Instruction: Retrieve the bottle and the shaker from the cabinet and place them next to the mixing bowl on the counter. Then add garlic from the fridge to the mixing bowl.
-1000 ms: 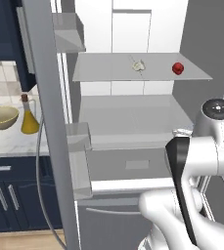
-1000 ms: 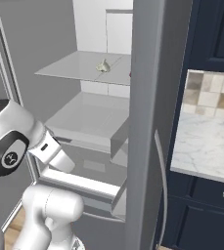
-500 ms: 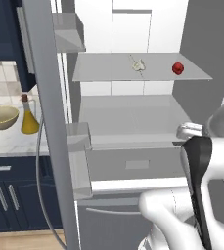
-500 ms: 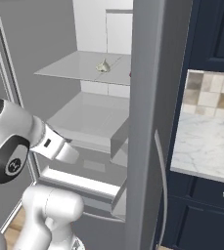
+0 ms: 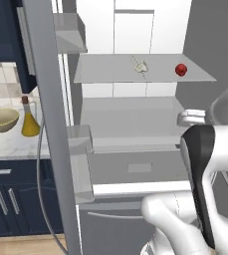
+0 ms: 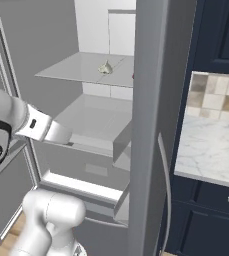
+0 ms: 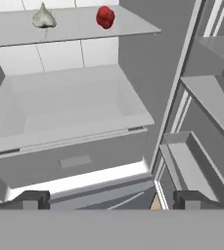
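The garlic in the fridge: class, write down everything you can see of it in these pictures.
The garlic is a small whitish, lumpy bulb that narrows to a point at the top. It sits upright on the upper grey shelf of the open fridge, left of a small red item and apart from it. Only the shelf touches it. The gripper is open, well below it.

The open fridge [image 7: 133, 73] is seen from in front, its white back wall and grey shelves exposed. On the upper shelf [image 7: 74, 27] the garlic [image 7: 43, 17] is set at left, with a small red fruit [image 7: 105, 16] just beside it at right. The gripper [image 7: 108, 200] is held low before a grey drawer [image 7: 69, 122], jaws spread wide apart with nothing between them.
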